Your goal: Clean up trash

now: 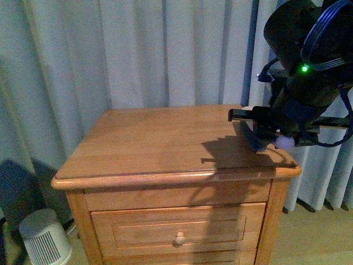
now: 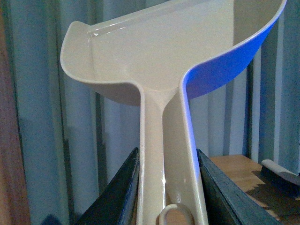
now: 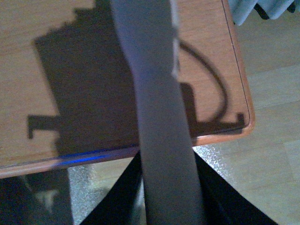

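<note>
at far left of the front view, low on the floor, a small white fan heater stands beside a wooden nightstand; pale curtains hang behind both

nightstand top bare across its left and middle; one drawer below with a round knob

toward the right edge of the top, a dark shadow lies under the right arm, which fills the upper right corner, green light lit on it

left wrist view: left gripper clamped on the handle of a beige dustpan, dark fingers pressed against both sides of the handle; pan held up in front of the curtains, one side wall tinted blue by the light; pan interior shows nothing in it

same view, far right: a dark-bristled brush head with a pale back sits just over the wooden top

right wrist view: right gripper closed around the grey handle of a brush, fingers tight on each side; handle runs out over the right front corner of the nightstand, above its own shadow; light floor beyond the edge; whether the bristles touch the wood cannot be told

trash: no white paper wad can be made out in any of the three views; its place cannot be told, possibly hidden behind the right arm
</note>
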Controlling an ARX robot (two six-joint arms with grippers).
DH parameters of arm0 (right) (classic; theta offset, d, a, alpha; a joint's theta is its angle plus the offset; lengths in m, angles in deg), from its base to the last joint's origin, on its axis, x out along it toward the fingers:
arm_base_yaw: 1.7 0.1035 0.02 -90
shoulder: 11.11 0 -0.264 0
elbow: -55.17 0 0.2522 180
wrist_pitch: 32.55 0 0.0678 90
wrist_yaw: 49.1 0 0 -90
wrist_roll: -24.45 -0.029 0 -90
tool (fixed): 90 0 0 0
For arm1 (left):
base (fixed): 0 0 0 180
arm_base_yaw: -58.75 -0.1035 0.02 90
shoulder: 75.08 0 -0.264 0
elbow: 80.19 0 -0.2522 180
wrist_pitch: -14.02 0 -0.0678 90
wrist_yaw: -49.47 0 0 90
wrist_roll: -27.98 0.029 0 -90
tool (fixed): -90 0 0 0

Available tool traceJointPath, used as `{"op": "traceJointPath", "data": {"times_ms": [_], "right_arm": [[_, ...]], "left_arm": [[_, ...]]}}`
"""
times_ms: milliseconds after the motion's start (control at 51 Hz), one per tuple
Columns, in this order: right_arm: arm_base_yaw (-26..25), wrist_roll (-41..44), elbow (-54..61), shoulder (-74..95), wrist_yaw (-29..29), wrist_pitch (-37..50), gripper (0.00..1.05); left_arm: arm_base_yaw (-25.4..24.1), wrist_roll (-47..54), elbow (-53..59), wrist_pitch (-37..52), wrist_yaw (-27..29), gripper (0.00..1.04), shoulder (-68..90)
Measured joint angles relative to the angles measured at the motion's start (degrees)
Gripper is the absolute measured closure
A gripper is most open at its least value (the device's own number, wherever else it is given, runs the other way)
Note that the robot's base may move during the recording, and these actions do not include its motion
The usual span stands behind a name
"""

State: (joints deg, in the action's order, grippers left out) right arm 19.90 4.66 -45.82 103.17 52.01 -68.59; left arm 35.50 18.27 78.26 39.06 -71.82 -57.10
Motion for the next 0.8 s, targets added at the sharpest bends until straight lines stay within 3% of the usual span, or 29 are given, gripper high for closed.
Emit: {"op": "traceJointPath", "data": {"times_ms": [216, 451, 608, 804], "right_arm": [[-0.1, 4.2, 3.8, -3.3, 3.4, 7.1, 0.83], [0.5, 19.9, 24.7, -27.4, 12.0, 34.4, 0.83], [1.1, 24.8, 37.9, -41.7, 16.2, 44.3, 0.84], [2.2, 24.8, 48.3, -55.5, 20.7, 45.2, 0.84]], "left_arm": [[0.0, 0.0, 0.0, 0.0, 0.0, 0.75, 0.0], [0.0, 0.0, 0.0, 0.0, 0.0, 0.75, 0.0], [0.0, 0.0, 0.0, 0.0, 0.0, 0.75, 0.0], [0.0, 0.0, 0.0, 0.0, 0.0, 0.75, 0.0]]}}
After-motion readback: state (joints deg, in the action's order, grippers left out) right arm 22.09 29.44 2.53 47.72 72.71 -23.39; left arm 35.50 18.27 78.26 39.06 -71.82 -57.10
